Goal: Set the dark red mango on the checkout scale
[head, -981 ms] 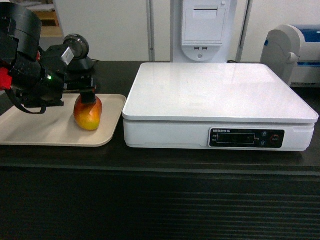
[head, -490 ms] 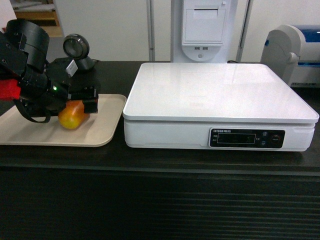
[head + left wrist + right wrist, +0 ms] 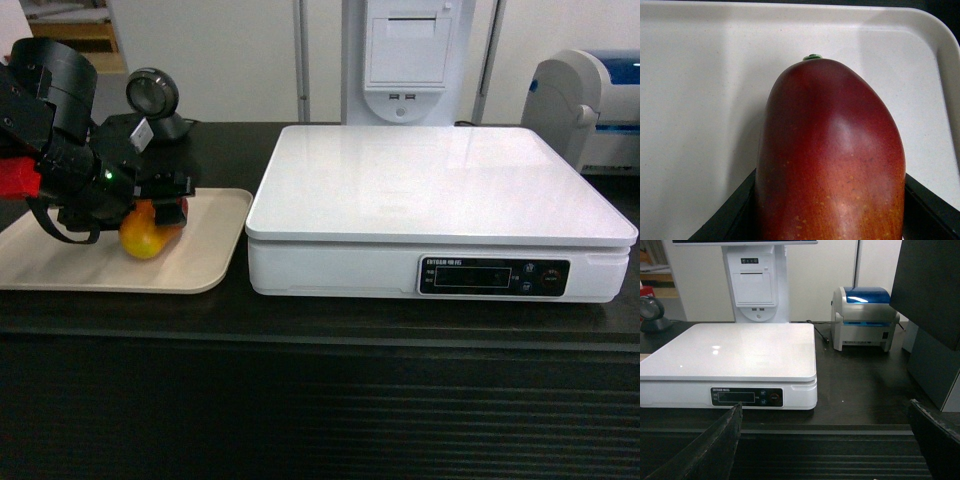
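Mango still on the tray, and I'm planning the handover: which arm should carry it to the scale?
Left. Its claw sits around the mango on the tray, beside the scale. The right claw hangs open in front of the counter.

What is here, counted

One mango, one tray, one white scale, one black counter, one blue and white printer, two robot grippers.
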